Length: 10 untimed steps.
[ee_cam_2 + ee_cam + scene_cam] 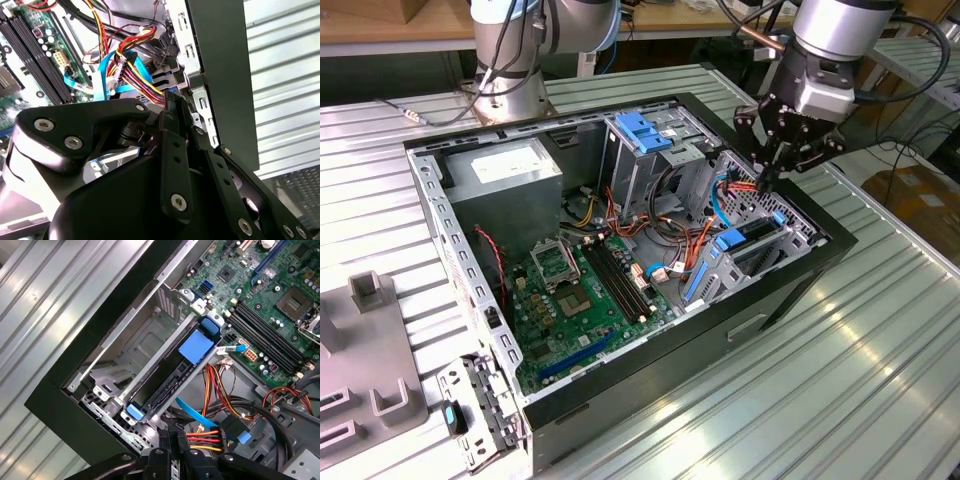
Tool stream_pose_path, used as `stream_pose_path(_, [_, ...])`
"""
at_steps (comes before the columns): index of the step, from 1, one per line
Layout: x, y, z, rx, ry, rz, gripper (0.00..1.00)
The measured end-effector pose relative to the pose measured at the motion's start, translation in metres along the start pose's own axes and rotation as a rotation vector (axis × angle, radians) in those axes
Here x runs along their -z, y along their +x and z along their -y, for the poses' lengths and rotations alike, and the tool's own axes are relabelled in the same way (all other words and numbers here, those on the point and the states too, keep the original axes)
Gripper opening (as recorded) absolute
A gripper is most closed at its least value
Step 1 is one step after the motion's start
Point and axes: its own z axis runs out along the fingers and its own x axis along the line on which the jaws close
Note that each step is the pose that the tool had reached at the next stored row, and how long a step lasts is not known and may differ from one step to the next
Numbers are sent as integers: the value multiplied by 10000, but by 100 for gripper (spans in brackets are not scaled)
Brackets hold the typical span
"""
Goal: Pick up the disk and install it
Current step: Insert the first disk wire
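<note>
The disk (167, 386) sits on edge inside the drive bay at the front corner of the open computer case (790, 290), its dark body framed by blue side rails. In the exterior view the disk (752, 240) lies just below my gripper (767, 178). The gripper hangs over the bay beside a bundle of red, orange and yellow power wires (205, 440). Its fingers (167, 452) stand close together with the connector of these wires between them. In the second wrist view the gripper (172, 102) points down next to the same wires (137, 75) and a blue flat cable (105, 75).
The green motherboard (575, 295) fills the case floor. A grey power-supply box (505, 170) sits at the far left corner, and a metal cage with a blue latch (640, 130) stands behind the bay. A grey fixture (370, 340) rests on the ribbed table (840, 400).
</note>
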Motion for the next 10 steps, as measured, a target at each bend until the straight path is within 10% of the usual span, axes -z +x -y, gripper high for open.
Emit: stream_pose_path(10, [-5,2,4,-1400,-117,-32,17])
